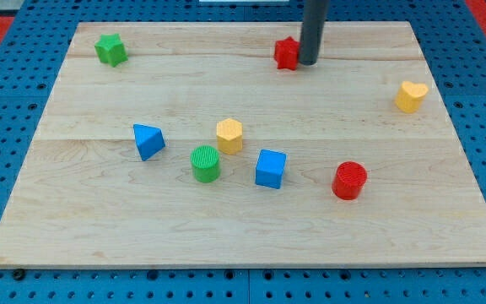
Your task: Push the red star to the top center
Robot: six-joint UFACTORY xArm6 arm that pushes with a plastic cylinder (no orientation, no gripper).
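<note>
The small red star-shaped block [287, 52] is sitting near the view's top edge of the pale wooden board [99, 228], a little to the right of the board's middle line. My tip [309, 62] — the blunt lower end of the straight dark rod — is standing on the board right at the star's right side, touching it or very nearly so; the rod is partly covering the star's right points, so I cannot tell which. There is no claw on this arm, nothing to spread or pinch: only a rod that pushes.

The relation that matters is this: the star is lying directly to the view's left of the tip, at nearly the same height on the board. A push from here would be carrying it leftward along the top — toward dead centre, by my judgement only a small nudge away.

Well apart from all this are lying the green star block [110, 49] at the top left, the yellow heart block [410, 95] at the right, and the blue triangular block [148, 140], yellow hexagonal block [229, 134], green cylinder [205, 163], blue cube [270, 168] and red cylinder [349, 180] across the middle.
</note>
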